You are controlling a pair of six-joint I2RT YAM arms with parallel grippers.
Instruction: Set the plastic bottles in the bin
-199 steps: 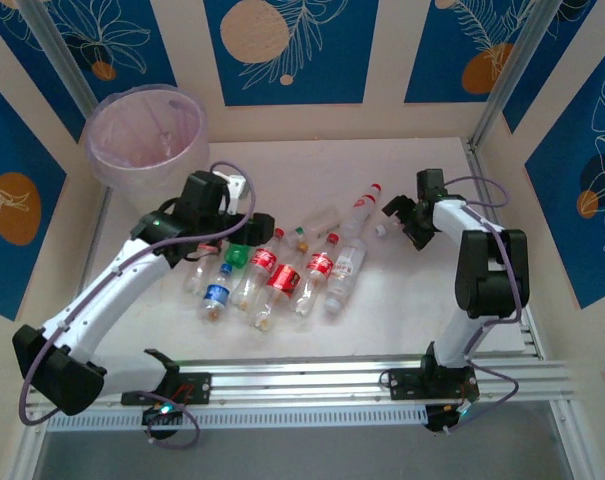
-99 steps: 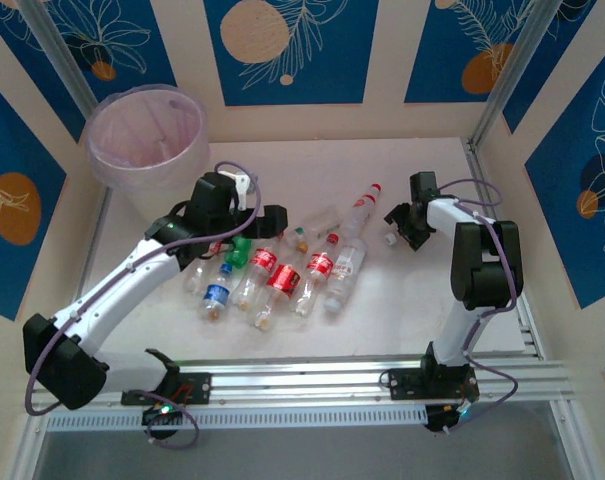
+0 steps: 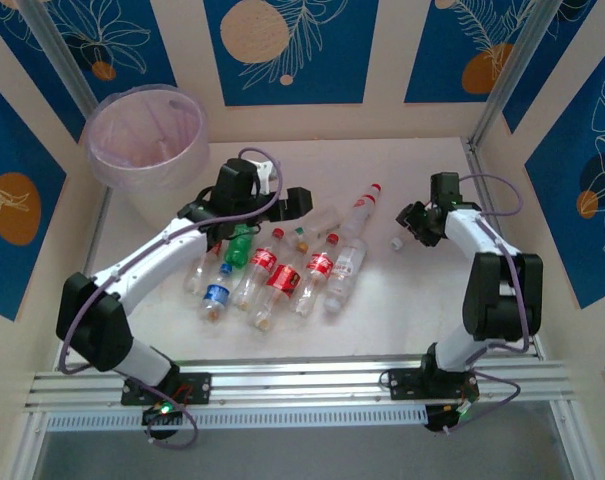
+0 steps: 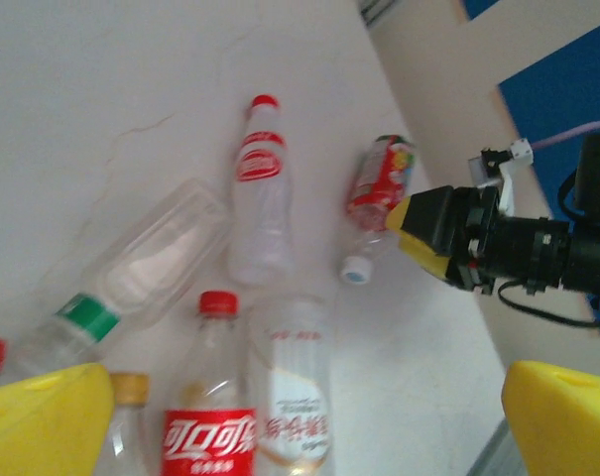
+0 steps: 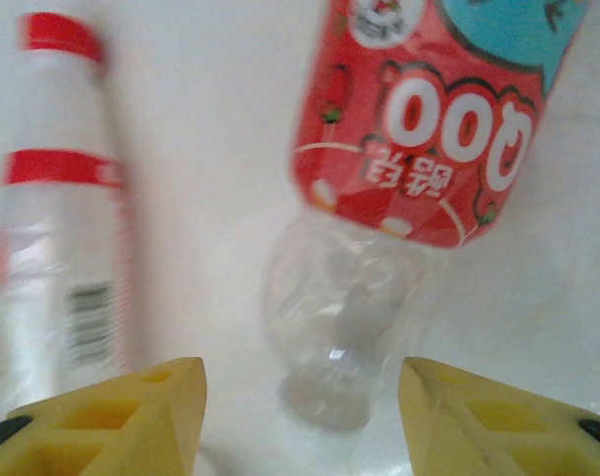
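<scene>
The plastic bottles [image 3: 282, 270] are lying in a loose cluster on the middle of the white table [image 3: 402, 320], most of them side by side. Among them are a green bottle [image 3: 240, 245], a blue-labelled bottle [image 3: 217, 295], several with red labels, and a clear bottle [image 3: 347, 262] at the right end of the row. Just beyond the row, a tall red-capped bottle [image 3: 362, 208] is lying at a slant.

One small red-labelled bottle [image 4: 379, 183] is lying apart, to the right of the cluster — the right gripper [image 5: 301, 392] is hanging over it, part open. In the right wrist view a yellow finger is sitting on either side of its clear neck end. Its white cap [image 4: 354, 270] is pointing away from that gripper.

The bin [image 3: 122, 175] is standing upright at the far left corner of the table, well apart from the bottles.

The left gripper [image 4: 304, 397] is hanging over the far edge of the cluster — released, its yellow fingers spread wide at the lower corners of the left wrist view and gripping nothing. Beneath it a cola bottle [image 4: 208, 426] and a white-labelled bottle [image 4: 290, 397] are lying next to each other.

Blue panels [image 3: 292, 50] with orange-and-white leaf patterns are enclosing the table, and an aluminium rail [image 3: 312, 385] is running along its near edge.
</scene>
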